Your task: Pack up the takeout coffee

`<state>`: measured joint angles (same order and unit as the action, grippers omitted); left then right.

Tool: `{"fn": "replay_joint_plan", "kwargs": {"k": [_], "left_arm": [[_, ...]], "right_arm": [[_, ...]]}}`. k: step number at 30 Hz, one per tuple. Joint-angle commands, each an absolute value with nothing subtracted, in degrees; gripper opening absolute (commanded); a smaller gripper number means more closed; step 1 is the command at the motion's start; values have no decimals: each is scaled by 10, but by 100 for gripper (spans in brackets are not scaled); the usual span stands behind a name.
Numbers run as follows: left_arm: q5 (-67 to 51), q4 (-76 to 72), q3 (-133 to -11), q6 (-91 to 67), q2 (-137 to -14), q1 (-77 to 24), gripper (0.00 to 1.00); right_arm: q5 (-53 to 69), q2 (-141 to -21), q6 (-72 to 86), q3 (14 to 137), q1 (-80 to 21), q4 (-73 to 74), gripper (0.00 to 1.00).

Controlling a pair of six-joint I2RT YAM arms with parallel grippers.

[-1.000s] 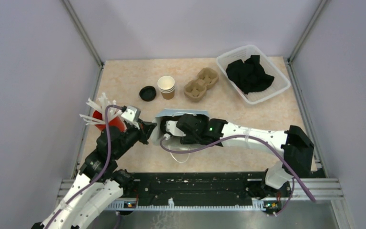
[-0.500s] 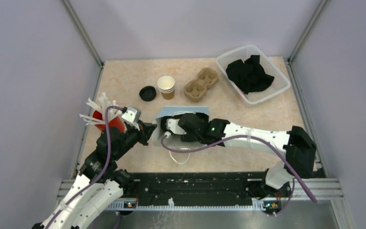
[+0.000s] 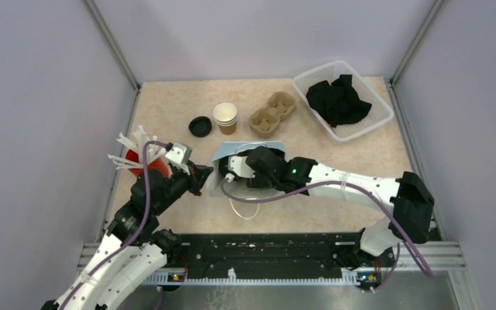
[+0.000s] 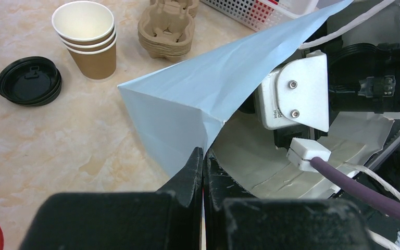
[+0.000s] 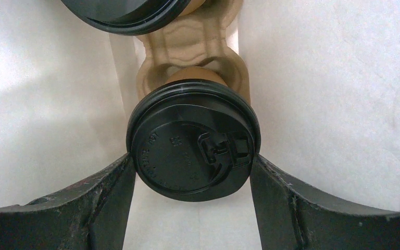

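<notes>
Left gripper [image 4: 203, 162] is clamped shut on the rim of the blue bag [image 4: 213, 88], pinching the paper so the mouth gapes. You get that pinch only in the left wrist view.

Right gripper [image 5: 191, 162] is deep in the bag, jaws spread wide and pressed against both sides of the black lid of a lidded cup [image 5: 192, 140], so you're holding it. The cup sits dead centre between the fingers. Its lid faces the wrist camera and its axis is tilted well off your approach line. It stands in a cardboard carrier [image 5: 198, 47] whose long axis runs up the frame to a second lidded cup [image 5: 120, 10], just beyond.

Your right arm is on the coffee; the left touches paper only. My read: any withdrawal has to come straight back along your approach line, or a finger drags the lid.

The top view hides the held cup and the right fingers. It does show what's outside the bag: red cup [image 3: 145, 163], loose lids [image 3: 200, 126], open cup stack [image 3: 225, 117], spare carriers [image 3: 272, 113].
</notes>
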<state>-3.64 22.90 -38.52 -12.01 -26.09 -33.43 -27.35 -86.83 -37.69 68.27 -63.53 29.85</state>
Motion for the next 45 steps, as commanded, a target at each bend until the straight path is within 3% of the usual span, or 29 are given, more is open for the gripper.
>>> {"fn": "replay_joint_plan", "kwargs": {"k": [1, 19, 31, 45], "left_arm": [[-41, 228, -418, -112, -264, -335, 0], [-40, 235, -423, -104, -267, -335, 0], [-39, 240, -417, -98, -264, -335, 0], [-52, 247, -420, -100, -272, -335, 0]], "right_arm": [[-262, -834, -358, 679, -620, 280, 49], [-184, -838, -292, 682, -599, 232, 47], [-232, -801, -248, 589, -595, 179, 46], [-272, -834, -265, 603, -595, 228, 46]]}}
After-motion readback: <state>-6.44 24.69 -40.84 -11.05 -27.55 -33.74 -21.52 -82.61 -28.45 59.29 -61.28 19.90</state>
